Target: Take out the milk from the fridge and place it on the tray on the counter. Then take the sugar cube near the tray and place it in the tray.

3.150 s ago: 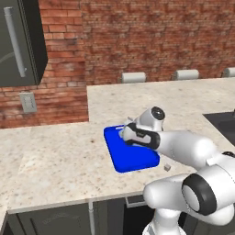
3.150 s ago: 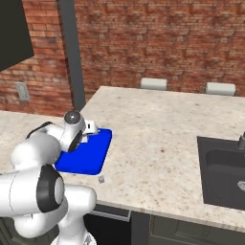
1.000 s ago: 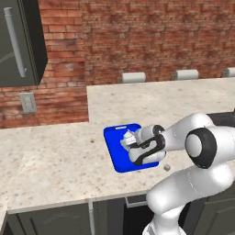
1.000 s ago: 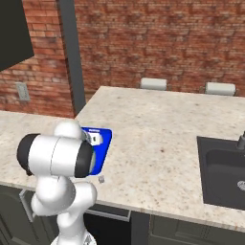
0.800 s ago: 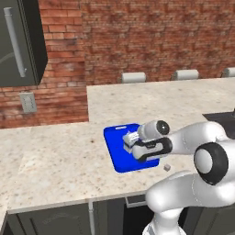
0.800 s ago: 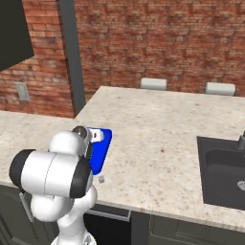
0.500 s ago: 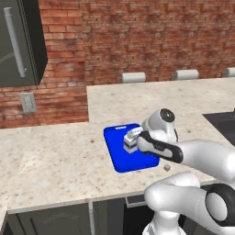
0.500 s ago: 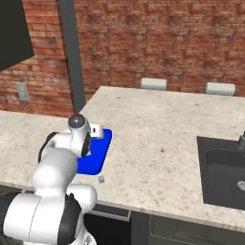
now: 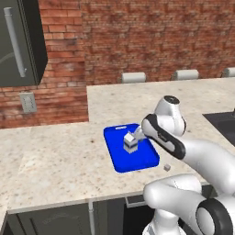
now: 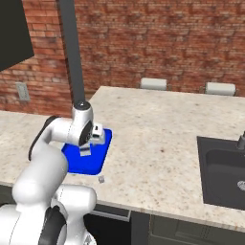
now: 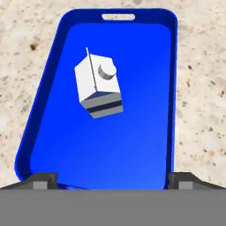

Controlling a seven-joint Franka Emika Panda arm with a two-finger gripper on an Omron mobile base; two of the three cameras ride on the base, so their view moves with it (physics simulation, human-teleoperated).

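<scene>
A wall cabinet hung at the left end of the brick wall (image 9: 151, 36), well apart from the tray, its door shut and its long bar handle (image 9: 15, 42) upright. Below it the counter (image 9: 55, 160) ran in an L, with a wall socket (image 9: 28, 103) above its back edge and a dark sink (image 10: 222, 170) sunk into it far off to the tray's other side.

The tray (image 9: 120, 158) lay flat on the counter near the front edge, its handle slot (image 11: 118, 16) at the end away from the hand. The robot arm (image 9: 183, 151) reached over the tray's near end.

The milk (image 9: 130, 142) stood upright on the tray, roughly at its middle and a little toward the slot end, touching nothing but the tray floor; seen from the hand, its cap and gable ridge faced up at the camera (image 11: 98, 84).

The gripper (image 11: 110, 178) hung over the tray's near rim, above and clear of the carton, its two fingertips (image 11: 42, 179) spread wide apart and holding nothing.

The sugar cube (image 9: 167, 168) sat on the bare counter just beside the tray's near corner, outside the rim; from the right it showed as a speck (image 10: 101, 179) in front of the tray.
</scene>
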